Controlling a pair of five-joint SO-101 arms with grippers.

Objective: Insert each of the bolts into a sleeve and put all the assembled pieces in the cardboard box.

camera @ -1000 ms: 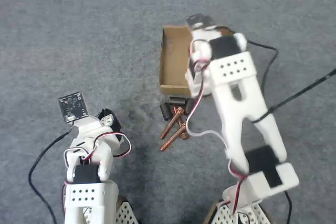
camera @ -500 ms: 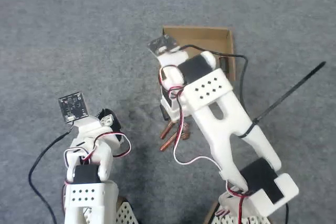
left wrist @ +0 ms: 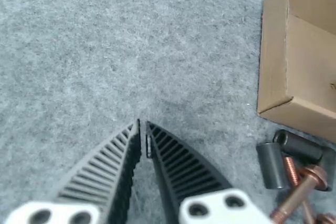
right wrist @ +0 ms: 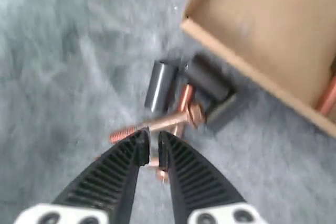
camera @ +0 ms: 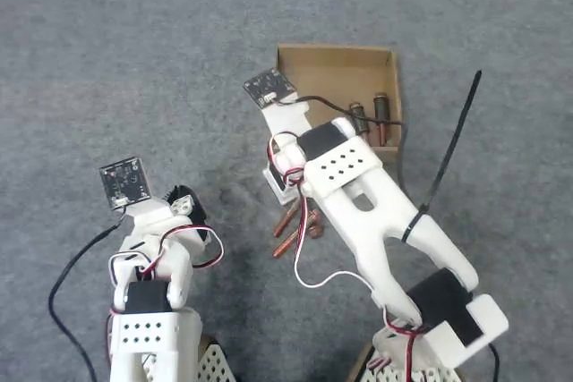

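The left gripper (left wrist: 143, 129) hangs over bare grey bench (camera: 134, 60), well apart from the parts. Its jaws are all but closed, a thin slit between them, with nothing in them.

The right gripper (right wrist: 150, 142) is directly above the loose copper bolts (right wrist: 152, 124), which lie in a crossed heap on the bench just beside the near wall of the cardboard box (camera: 336, 64). Its jaws are also drawn nearly together and show no clear hold on anything, though a bit of copper shows through the slit.

The black sleeves (left wrist: 271, 164) lie between the heap and the box, touching the bolt heads. Two assembled pieces (camera: 360, 119) rest side by side in the box against its near wall – dark sleeves with copper ends showing.
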